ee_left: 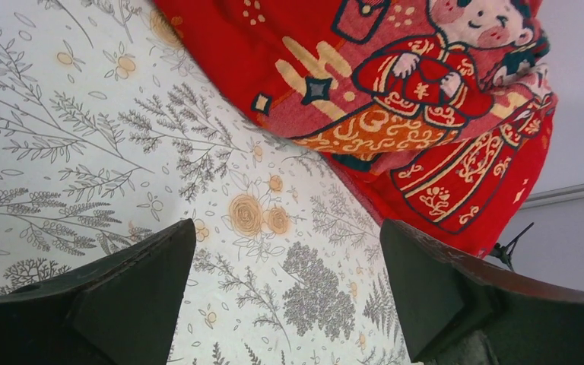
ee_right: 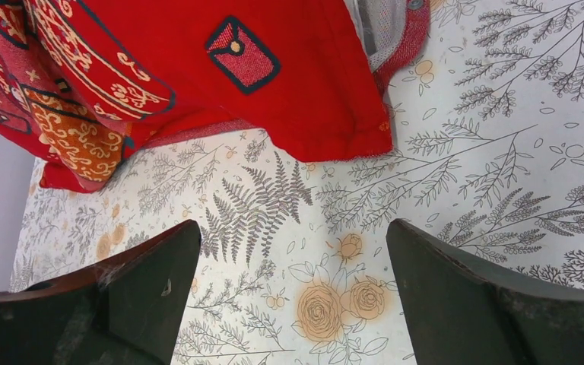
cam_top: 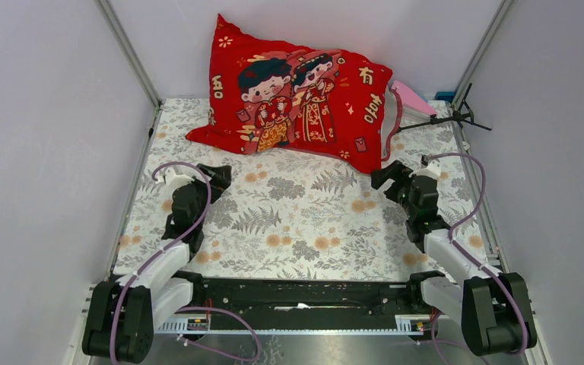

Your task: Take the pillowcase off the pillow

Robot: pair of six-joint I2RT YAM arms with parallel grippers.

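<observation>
The red pillowcase (cam_top: 296, 99), printed with two cartoon figures and gold characters, covers the pillow and leans against the back wall. A narrow strip of the white pillow (cam_top: 389, 115) shows at the case's open right end, and in the right wrist view (ee_right: 384, 26). My left gripper (cam_top: 217, 176) is open and empty over the cloth, short of the case's lower left corner (ee_left: 395, 91). My right gripper (cam_top: 386, 176) is open and empty just in front of the case's lower right corner (ee_right: 289, 84). Only floral cloth lies between the fingers in both wrist views, left (ee_left: 287, 232) and right (ee_right: 294, 232).
A grey floral cloth (cam_top: 304, 220) covers the table. A pink object (cam_top: 413, 97) and a black stand-like tool (cam_top: 456, 118) lie at the back right beside the pillow. White walls with metal corner posts close in the left, back and right sides.
</observation>
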